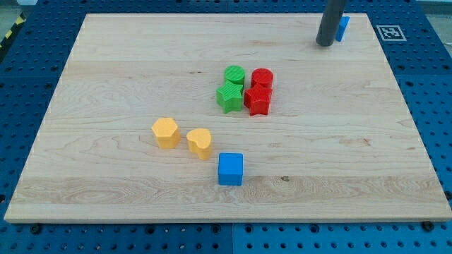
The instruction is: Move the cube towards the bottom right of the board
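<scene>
A blue cube (230, 169) sits on the wooden board (106, 85) below the middle, toward the view's bottom. My tip (325, 44) is at the view's top right, far from the cube. It stands right next to a second blue block (343, 28), which the rod partly hides; I cannot tell whether they touch.
A green cylinder (234, 75) and a green star-shaped block (229, 97) sit mid-board, against a red cylinder (262, 77) and a red star-shaped block (258, 101). A yellow hexagonal block (166, 132) and another yellow block (200, 143) lie left of the cube.
</scene>
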You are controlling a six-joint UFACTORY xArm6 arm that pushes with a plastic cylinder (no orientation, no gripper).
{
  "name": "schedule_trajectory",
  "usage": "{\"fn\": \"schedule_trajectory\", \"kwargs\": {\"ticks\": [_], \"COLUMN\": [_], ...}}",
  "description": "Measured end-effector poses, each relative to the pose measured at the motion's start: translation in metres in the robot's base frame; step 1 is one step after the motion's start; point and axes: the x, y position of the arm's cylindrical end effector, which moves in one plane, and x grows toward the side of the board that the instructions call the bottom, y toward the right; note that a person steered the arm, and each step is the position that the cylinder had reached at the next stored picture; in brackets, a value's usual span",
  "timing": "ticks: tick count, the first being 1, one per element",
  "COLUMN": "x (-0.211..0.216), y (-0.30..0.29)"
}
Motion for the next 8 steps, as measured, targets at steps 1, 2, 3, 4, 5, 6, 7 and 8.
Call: {"fn": "schedule_trajectory", "kwargs": {"ticks": [1,2,3,4,5,6,7,8], "x": [0.057,0.128,0.170,0.181,0.181,0.192,0.198,0.216], "y": [0.007,0.047,0.053,0.053,0.053,0.041,0.003,-0.026]}}
